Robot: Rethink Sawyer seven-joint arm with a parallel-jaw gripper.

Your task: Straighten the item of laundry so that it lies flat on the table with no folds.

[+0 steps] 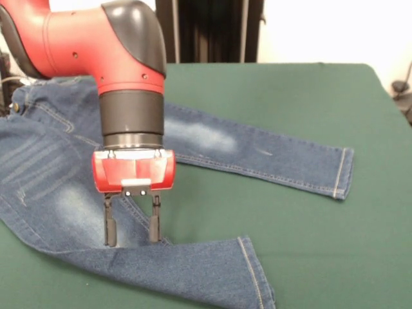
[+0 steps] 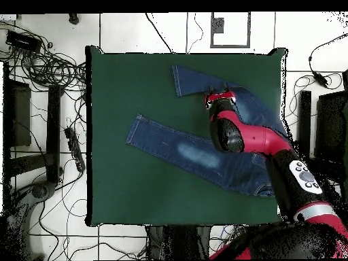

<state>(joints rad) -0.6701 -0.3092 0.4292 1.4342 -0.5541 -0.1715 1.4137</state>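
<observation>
Looking across the table (image 1: 290,96) in the front view, we see the jeans (image 1: 45,187) spread over its green top with the two legs splayed apart in a V. One leg (image 1: 257,154) runs out toward three o'clock and ends in a stitched hem; the other leg (image 1: 193,270) runs along the bottom toward five o'clock, its cuff partly cut by the picture's edge. The waistband with its brass button (image 1: 15,107) sits at about ten o'clock. Faded whitish patches show on both thighs.

We find the gripper (image 1: 132,228) pointing down at a slant at the crotch, where the two legs part. Its two dark fingers (image 1: 110,225) stand apart with a clear gap between them and nothing clamped; their tips appear to touch or nearly touch the denim, and we cannot tell which.

From overhead, the jeans (image 2: 197,153) lie toward the three o'clock side of the table (image 2: 122,88), with one leg reaching to twelve o'clock and the other to nine o'clock. The red arm (image 2: 265,143) crosses over the waist part of the garment, hiding it.
</observation>
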